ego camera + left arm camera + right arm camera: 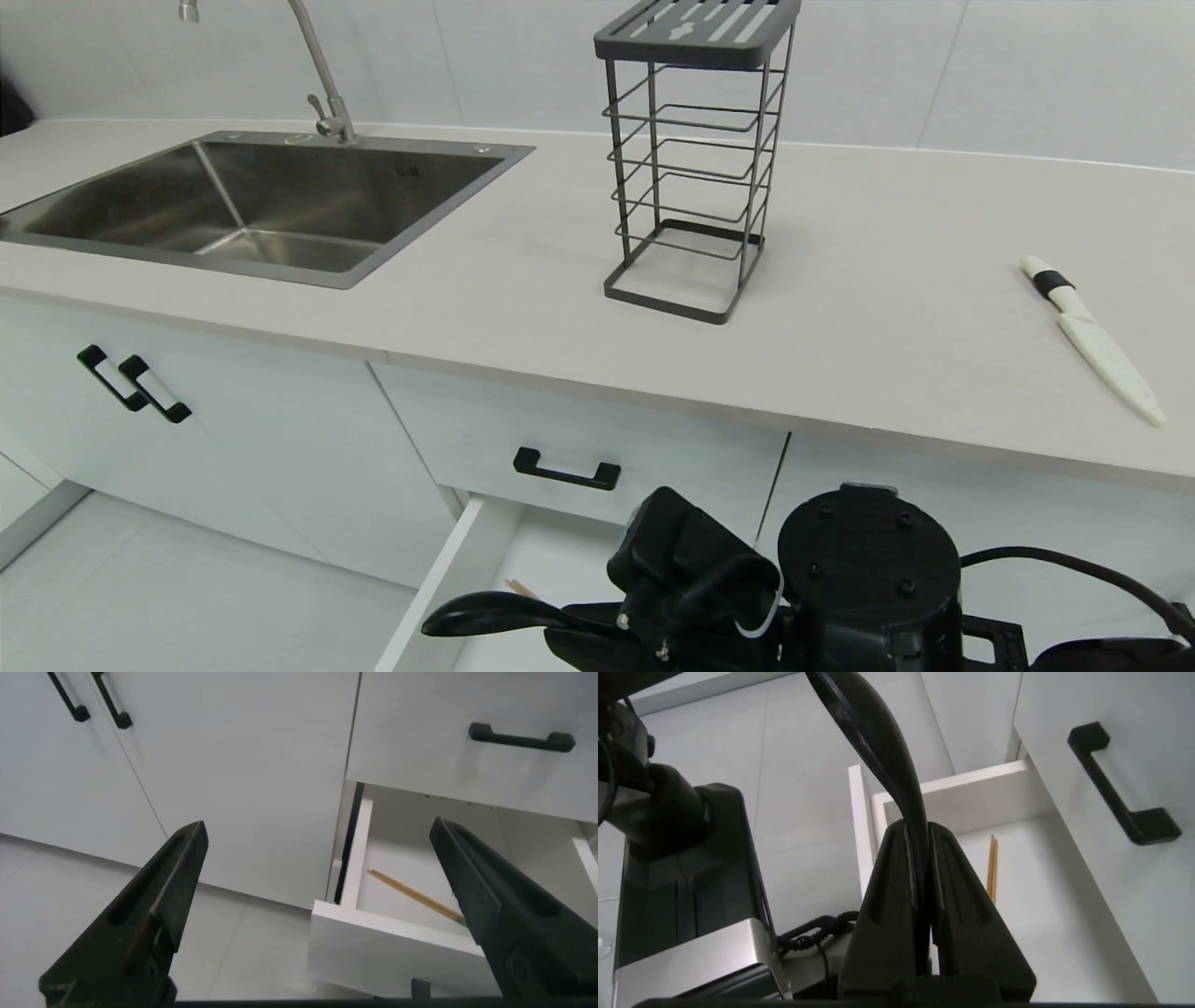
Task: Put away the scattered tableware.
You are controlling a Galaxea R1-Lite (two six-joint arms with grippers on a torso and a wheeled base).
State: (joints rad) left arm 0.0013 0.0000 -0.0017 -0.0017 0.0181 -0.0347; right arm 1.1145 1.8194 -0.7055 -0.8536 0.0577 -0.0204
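Right gripper (915, 833): jaws clamped tight on a black utensil (868, 728). It is glossy and smooth, with a slim handle curving out past the fingertips; whether the far end is a spoon bowl cannot be told. The utensil hangs low in front of the cabinets, over the pulled-out white drawer (392, 943). The drawer is flat-walled and matte inside, with two thin pale wooden sticks (416, 896) lying on its floor. Left gripper (318, 835): long dark fingers spread wide, holding nothing, near the drawer's corner above the floor tiles. Directly above the open drawer is a closed drawer front with a black bar handle (566, 471). On the matte beige counter (523, 280), a white knife (1092, 341) with a black band on its handle lies flat, far to the right. A tall black wire rack (695, 159) with a slotted top stands mid-counter. The brushed steel sink (308, 187) and its curved tap (317, 70) are to the left.
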